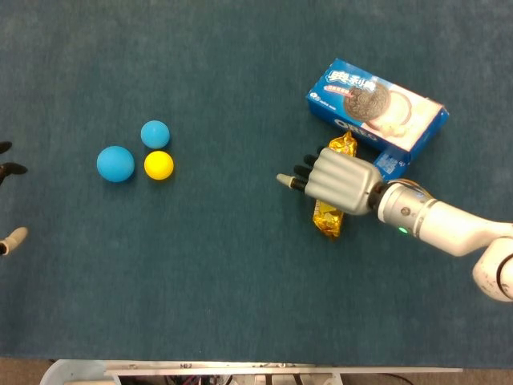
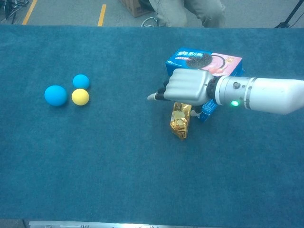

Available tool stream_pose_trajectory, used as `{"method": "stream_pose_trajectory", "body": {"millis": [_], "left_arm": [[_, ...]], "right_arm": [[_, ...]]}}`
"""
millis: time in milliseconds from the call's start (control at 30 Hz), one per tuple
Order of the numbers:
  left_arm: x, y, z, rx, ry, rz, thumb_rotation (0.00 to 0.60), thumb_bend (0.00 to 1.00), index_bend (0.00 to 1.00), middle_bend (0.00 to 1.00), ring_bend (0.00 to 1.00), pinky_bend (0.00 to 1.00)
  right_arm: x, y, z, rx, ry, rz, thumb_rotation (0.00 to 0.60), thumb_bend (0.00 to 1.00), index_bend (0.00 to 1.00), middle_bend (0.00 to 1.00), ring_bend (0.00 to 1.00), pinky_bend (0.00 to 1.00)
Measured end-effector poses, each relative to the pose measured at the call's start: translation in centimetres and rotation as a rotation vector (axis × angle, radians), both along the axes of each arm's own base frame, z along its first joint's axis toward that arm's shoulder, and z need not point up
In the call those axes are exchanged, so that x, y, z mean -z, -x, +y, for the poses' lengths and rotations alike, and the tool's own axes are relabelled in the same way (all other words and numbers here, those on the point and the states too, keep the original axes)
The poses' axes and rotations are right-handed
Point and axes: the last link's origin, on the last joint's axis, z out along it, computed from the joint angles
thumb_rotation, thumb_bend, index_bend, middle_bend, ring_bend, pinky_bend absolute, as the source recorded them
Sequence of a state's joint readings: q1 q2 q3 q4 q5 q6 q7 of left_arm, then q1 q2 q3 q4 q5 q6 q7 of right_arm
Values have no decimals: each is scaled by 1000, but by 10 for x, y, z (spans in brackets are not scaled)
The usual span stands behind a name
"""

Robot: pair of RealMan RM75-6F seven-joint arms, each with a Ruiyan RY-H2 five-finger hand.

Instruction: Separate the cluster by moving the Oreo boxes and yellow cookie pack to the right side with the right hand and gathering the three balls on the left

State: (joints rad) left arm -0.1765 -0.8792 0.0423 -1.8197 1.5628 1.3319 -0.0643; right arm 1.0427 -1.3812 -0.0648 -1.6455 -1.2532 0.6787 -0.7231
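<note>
The yellow cookie pack [image 1: 329, 218] [image 2: 180, 121] lies on the blue cloth just left of the Oreo boxes. My right hand [image 1: 341, 180] [image 2: 187, 87] hovers over the pack's upper half, fingers stretched leftward and apart, gripping nothing. One large Oreo box [image 1: 377, 108] [image 2: 204, 59] sits behind the hand, and a second, smaller blue box [image 1: 390, 163] [image 2: 207, 108] shows partly beside the wrist. Far to the left sit a big blue ball [image 1: 115, 164] [image 2: 55, 95], a small blue ball [image 1: 155, 133] and a yellow ball [image 1: 159, 164], close together. Only spread fingertips of my left hand [image 1: 8, 168] show at the left edge.
The blue cloth [image 1: 240, 305] covers the whole table. Beyond the far edge in the chest view is a floor with yellow tape lines [image 2: 102, 14] and a seated person's legs [image 2: 190, 12].
</note>
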Motion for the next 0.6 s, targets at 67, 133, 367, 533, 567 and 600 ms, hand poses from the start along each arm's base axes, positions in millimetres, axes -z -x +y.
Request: {"method": "stream_pose_trajectory", "body": {"millis": [67,133,367,533,567,600], "left_arm": [[0,-1,2,3,1,1,600,185,241,100,0,50],[0,-1,4,7,-1,1,600,185,241,100,0,50],[-4,-5,13,31,-24,11,600,185,241,100,0,50],[-5,-4,20,51,-42,41,600,185,241,101,0,50],[-5,-4,21,54,-44,43,600,185,241,102,0,50],[-5,-3,22,57,-47,44,600,185,241,104,0,50]], "right_arm": [[-8,-2,-1,12,14,-26,600,133,3,248,264,435],[-16,-4,-1,30,27,-59,600,133,3,248,264,435],[-73,-4,-6,119,163,-216,600,132,21,250,263,435],[-121,17,-6,223,309,-288,600,132,97,282,264,435],[-131,25,-5,253,341,-301,600,132,126,291,264,435],[-138,30,-4,274,364,-309,600,132,148,296,266,435]]}}
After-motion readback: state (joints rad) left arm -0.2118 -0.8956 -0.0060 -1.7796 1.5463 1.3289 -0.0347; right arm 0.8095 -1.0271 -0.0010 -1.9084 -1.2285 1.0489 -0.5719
